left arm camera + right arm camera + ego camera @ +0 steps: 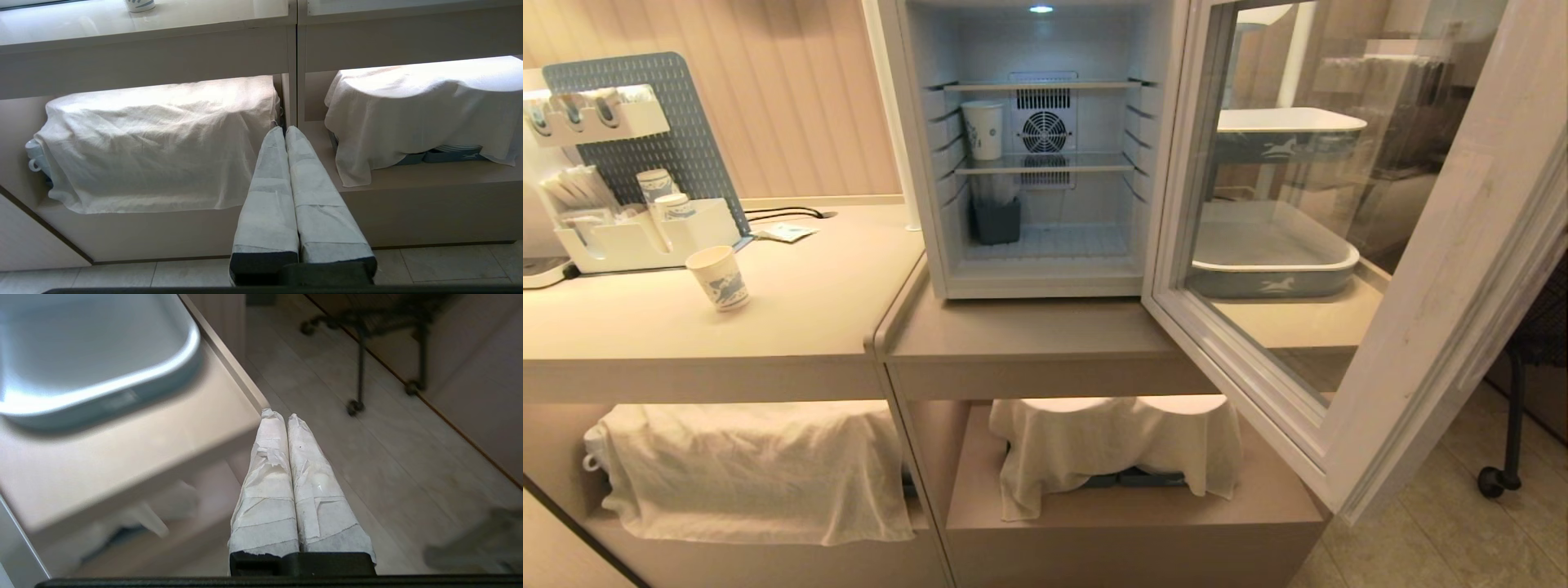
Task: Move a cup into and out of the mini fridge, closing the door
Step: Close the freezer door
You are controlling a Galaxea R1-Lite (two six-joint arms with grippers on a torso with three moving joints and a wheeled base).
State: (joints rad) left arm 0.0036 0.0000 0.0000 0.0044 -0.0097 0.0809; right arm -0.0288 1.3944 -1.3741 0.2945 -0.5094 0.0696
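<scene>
We see the mini fridge (1029, 147) standing on the right-hand counter (1029, 335) with its door (1339, 269) swung wide open toward the right, the glass pane showing two grey-blue trays (1274, 261) behind it. Inside, a white paper cup (983, 129) stands upright on the middle wire shelf, at its left end, just beside the round fan (1044, 131) in the back wall. Below it, on the fridge floor, sits a dark container (996, 220). A light glows at the top of the compartment.

A second cup with a blue pattern (719, 278) stands on the left counter, well apart from the fridge, near a white organiser (645, 237) that holds more cups and sachets in front of a blue pegboard (645, 131).

Neither arm shows in the head view. Our left gripper (285, 131) hangs low in front of the cabinet, its taped fingers pressed together and holding nothing, pointing at the divider between two shelves where white cloths (155, 143) drape over crockery. Our right gripper (282, 416) is also closed and empty (its fingers meet along their whole length); it hovers off the right end of the counter, with a tray's corner (122, 388) on one side and the tiled floor (367, 457) and a wheeled chair's legs (359, 355) beyond.
</scene>
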